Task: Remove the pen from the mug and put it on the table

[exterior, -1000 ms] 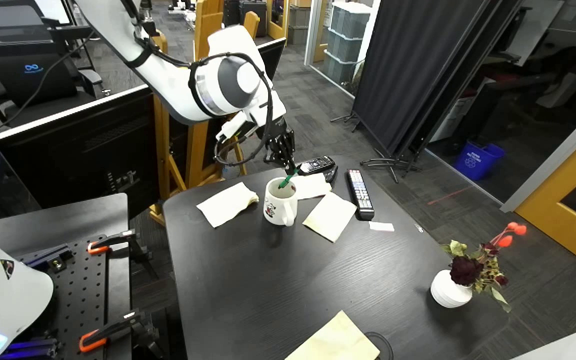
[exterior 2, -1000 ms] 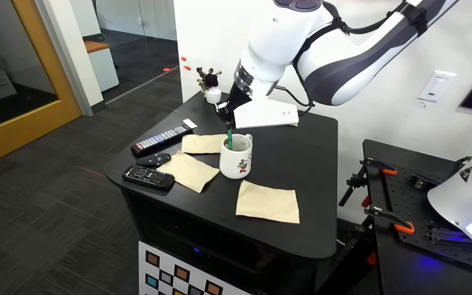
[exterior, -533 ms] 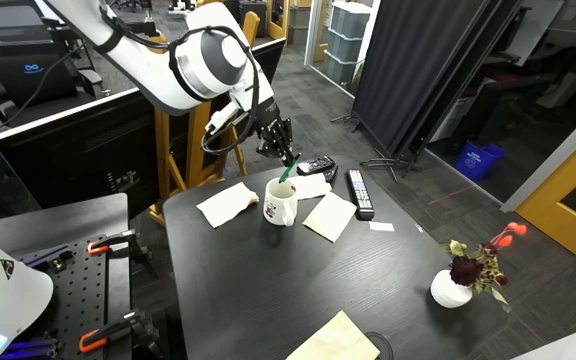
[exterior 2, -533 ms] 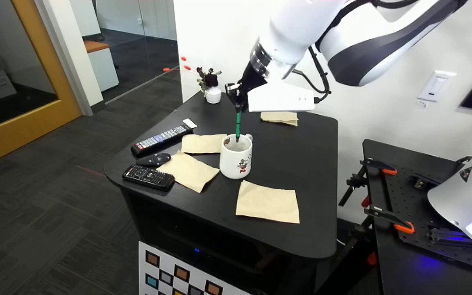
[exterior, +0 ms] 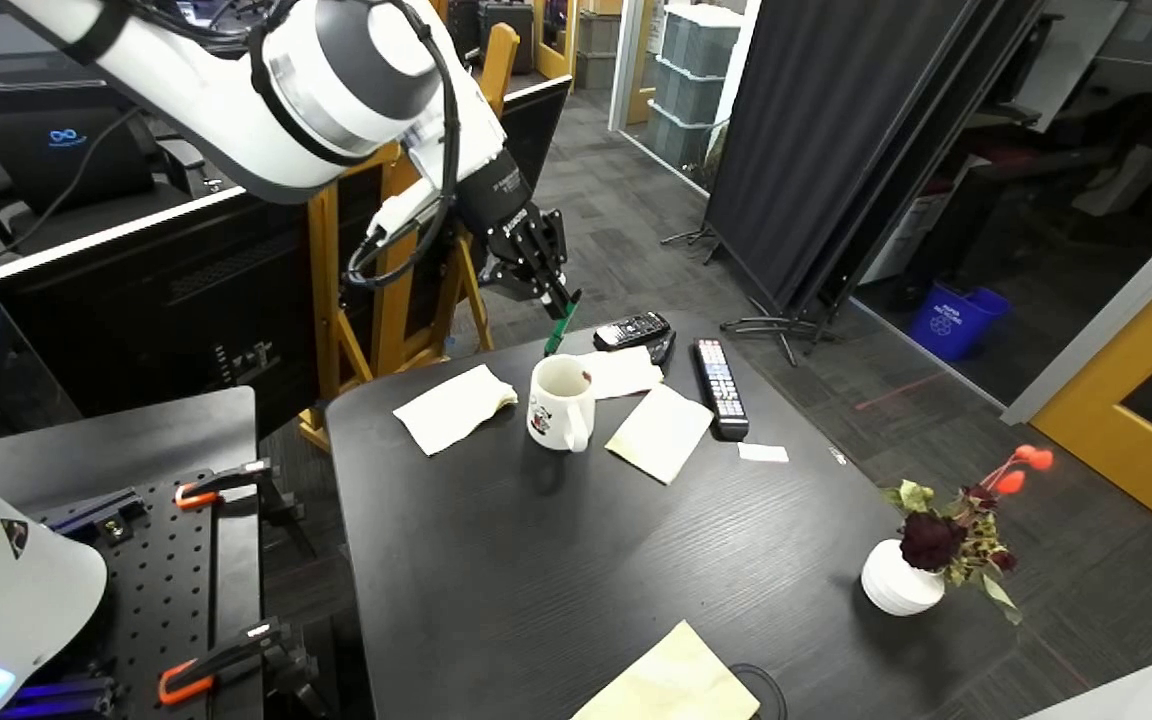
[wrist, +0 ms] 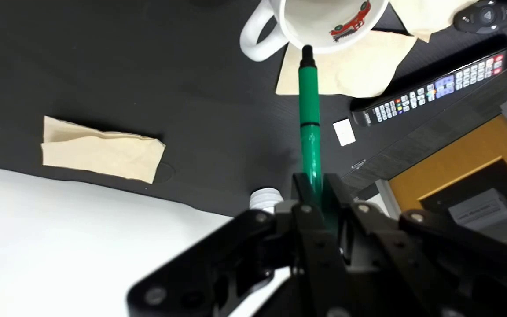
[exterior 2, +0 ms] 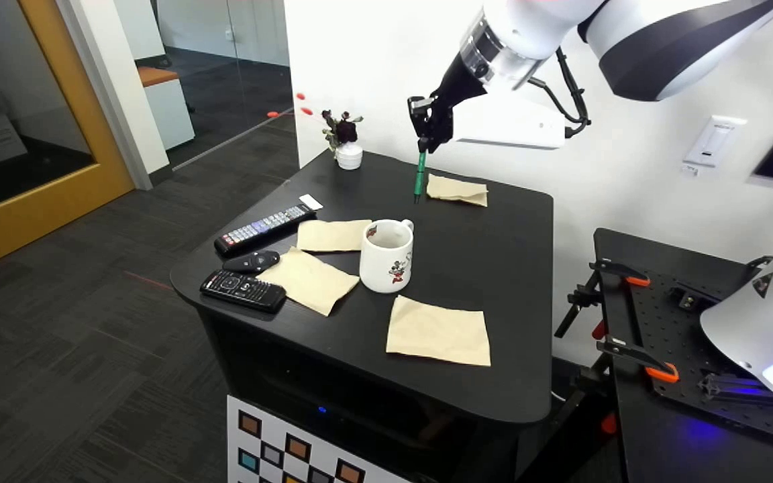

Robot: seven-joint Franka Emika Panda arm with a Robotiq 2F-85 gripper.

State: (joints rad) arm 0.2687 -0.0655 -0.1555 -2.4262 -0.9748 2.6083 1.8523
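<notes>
- Two fingers (wrist: 334,189) are clamped on the green pen (wrist: 309,97) near its upper end; in the wrist view it sticks out between them, dark tip foremost.
- One second ago the pen's lower end stood inside the white mug (exterior 2: 386,265); half a second ago its tip was only at the mouth. Now the whole pen is out, held in the air over the tabletop (exterior 2: 480,261), tip down and clear of the mug.
- The arm (exterior: 326,110) has risen in both exterior views and shifted toward the base (exterior: 6,570).
- A folded paper sheet (exterior 2: 457,190), mostly hidden behind the arm one second ago, now shows fully in an exterior view.
- Unchanged: the mug, upright in the same spot, the three remotes (exterior 2: 244,290) and the pot of flowers (exterior 2: 349,157).
</notes>
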